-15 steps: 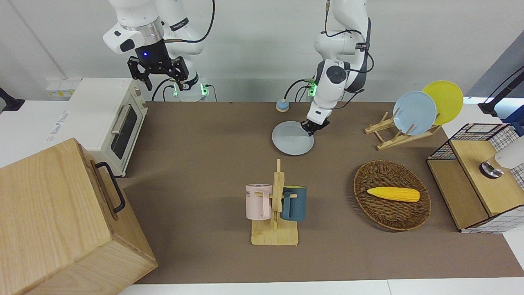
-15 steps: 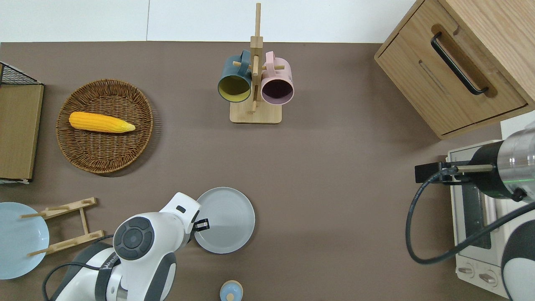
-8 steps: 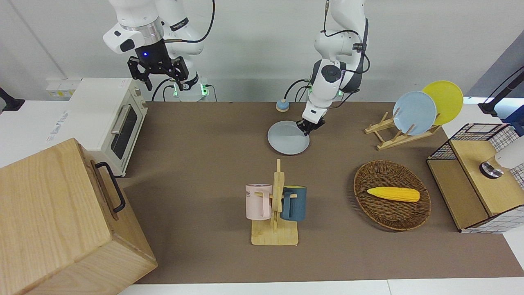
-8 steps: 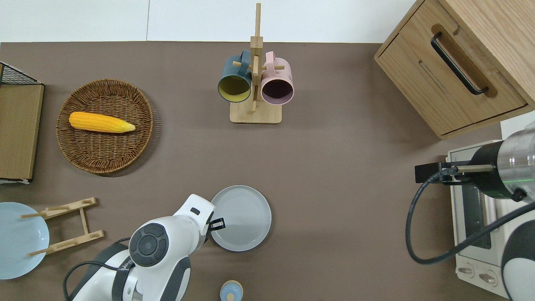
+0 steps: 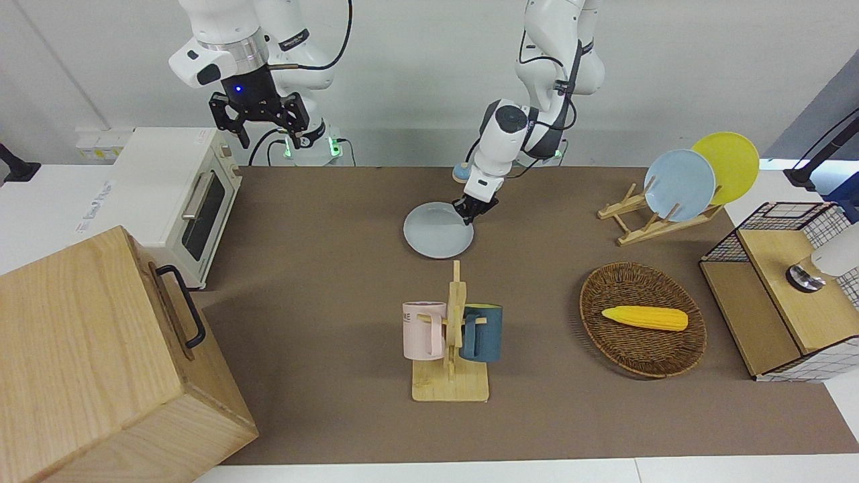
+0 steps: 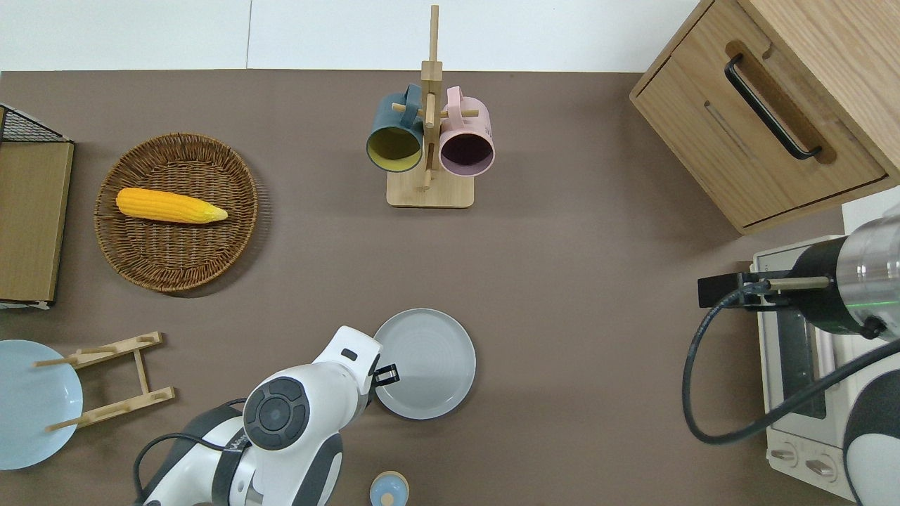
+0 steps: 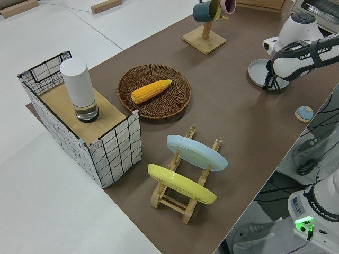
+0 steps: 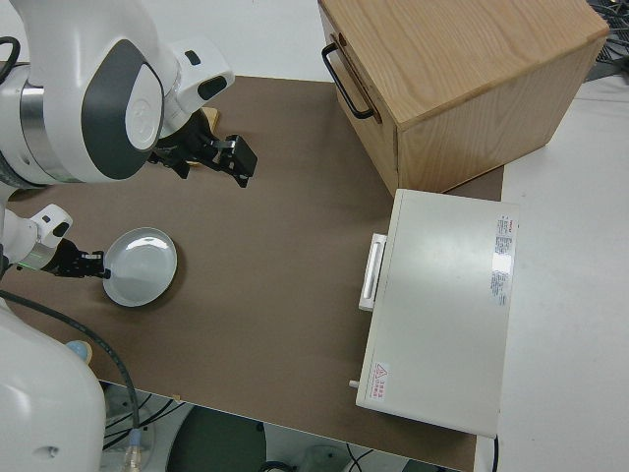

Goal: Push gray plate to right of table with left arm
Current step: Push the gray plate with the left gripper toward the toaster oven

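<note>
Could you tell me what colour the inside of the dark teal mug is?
Yellow inside the teal mug, clearest in the overhead view.

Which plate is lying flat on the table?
The gray plate, touched by the left pincer. The sky-blue plate and yellow plate stand in the wooden rack.

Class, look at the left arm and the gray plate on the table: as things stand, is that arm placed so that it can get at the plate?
Probably yes. The left pincer is down at the gray plate's rim, on the side toward the left arm's end of the table, and nothing lies between them.
</note>
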`<action>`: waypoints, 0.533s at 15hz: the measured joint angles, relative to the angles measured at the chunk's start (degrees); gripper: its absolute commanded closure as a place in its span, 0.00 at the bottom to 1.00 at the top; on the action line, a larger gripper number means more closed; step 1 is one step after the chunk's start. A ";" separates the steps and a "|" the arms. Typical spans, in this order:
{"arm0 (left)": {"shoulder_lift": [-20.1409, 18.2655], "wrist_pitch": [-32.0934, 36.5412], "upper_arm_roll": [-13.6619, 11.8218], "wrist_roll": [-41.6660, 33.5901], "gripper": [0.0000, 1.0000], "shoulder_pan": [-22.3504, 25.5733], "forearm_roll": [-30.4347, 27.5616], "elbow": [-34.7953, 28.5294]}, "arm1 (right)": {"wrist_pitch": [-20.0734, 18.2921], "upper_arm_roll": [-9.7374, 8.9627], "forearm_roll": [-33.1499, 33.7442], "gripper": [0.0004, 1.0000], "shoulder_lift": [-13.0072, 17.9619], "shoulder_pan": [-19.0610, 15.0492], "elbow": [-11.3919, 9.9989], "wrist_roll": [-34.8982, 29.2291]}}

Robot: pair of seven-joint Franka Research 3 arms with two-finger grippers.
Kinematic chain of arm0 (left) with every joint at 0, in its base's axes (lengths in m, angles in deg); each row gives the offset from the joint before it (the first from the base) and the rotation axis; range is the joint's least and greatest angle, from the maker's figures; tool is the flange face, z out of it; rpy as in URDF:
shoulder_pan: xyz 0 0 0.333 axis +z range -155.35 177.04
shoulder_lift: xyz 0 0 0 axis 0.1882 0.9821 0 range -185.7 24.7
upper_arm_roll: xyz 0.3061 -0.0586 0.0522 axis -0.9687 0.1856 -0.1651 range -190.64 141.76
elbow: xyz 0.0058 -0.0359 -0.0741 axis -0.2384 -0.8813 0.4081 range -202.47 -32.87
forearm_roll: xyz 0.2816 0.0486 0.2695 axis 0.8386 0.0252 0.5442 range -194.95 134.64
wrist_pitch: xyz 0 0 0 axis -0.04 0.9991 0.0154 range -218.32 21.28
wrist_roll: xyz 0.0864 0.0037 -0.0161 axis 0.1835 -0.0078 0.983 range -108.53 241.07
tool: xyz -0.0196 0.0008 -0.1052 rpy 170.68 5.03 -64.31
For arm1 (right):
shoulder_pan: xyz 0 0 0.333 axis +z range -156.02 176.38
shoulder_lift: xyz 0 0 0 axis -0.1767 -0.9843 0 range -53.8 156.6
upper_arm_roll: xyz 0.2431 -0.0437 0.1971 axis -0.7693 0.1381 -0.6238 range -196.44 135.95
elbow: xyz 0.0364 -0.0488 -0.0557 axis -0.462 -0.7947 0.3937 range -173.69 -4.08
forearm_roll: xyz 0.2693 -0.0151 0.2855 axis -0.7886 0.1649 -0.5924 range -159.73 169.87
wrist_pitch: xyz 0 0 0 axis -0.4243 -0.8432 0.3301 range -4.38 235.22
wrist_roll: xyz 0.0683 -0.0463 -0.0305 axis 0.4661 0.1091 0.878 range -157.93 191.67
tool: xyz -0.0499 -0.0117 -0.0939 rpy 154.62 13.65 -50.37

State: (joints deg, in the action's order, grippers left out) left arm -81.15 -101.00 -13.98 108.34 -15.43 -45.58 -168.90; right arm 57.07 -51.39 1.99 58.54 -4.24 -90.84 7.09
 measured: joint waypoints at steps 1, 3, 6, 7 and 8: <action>0.53 -0.23 -0.02 1.23 1.00 -0.87 -0.06 0.55 | 0.00 0.00 0.00 0.00 0.00 0.00 0.00 0.00; 1.61 -0.57 -0.54 3.52 1.00 -3.07 -0.12 1.73 | 0.00 0.00 0.00 0.00 0.00 0.00 0.00 0.00; 3.27 -0.67 -2.04 4.89 1.00 -6.08 -0.17 3.70 | 0.00 0.00 0.00 0.00 0.00 0.00 0.00 0.00; 3.83 -0.67 -2.30 5.26 1.00 -6.73 -0.32 4.40 | 0.00 0.00 0.00 0.00 0.00 0.00 0.00 0.00; 4.36 -0.68 -2.44 5.99 1.00 -7.27 -0.52 5.04 | 0.00 0.00 0.00 0.00 0.00 0.00 0.00 0.00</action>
State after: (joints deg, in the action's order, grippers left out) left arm -76.79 -101.68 -16.42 114.34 -22.71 -46.10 -163.86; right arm 57.07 -51.39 1.99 58.54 -4.24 -90.84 7.09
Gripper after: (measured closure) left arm 0.974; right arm 0.004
